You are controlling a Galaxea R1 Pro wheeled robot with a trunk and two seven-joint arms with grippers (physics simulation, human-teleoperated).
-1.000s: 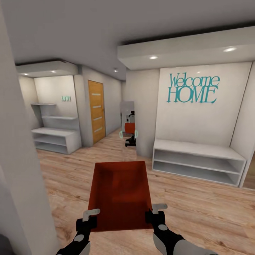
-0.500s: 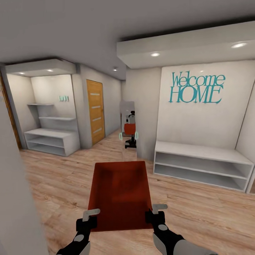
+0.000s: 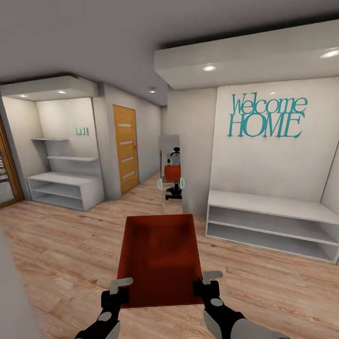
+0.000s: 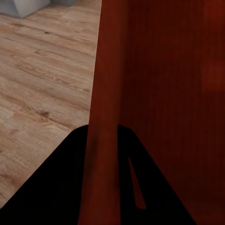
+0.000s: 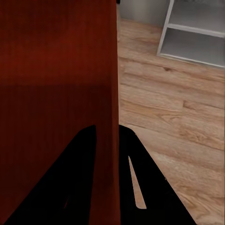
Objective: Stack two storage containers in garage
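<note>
A home's entrance hall. Ahead of the jaws, teal "Welcome HOME" lettering (image 3: pixel 265 116) hangs on a white wall above a low white bench shelf (image 3: pixel 271 225). Light wood planks (image 3: pixel 66 245) cover the floor. A wooden door (image 3: pixel 125 148), another white shelf alcove (image 3: pixel 63 174), a tall mirror (image 3: pixel 170 172) and recessed ceiling spotlights (image 3: pixel 209 68) complete it.

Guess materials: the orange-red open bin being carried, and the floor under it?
Orange-red open-topped bin: likely moulded plastic, matte; smooth plain walls, no grain or seams, thin rim pinched by the left gripper and right gripper. Plank floor: light wood or laminate, with grain, knots and board joints.
</note>
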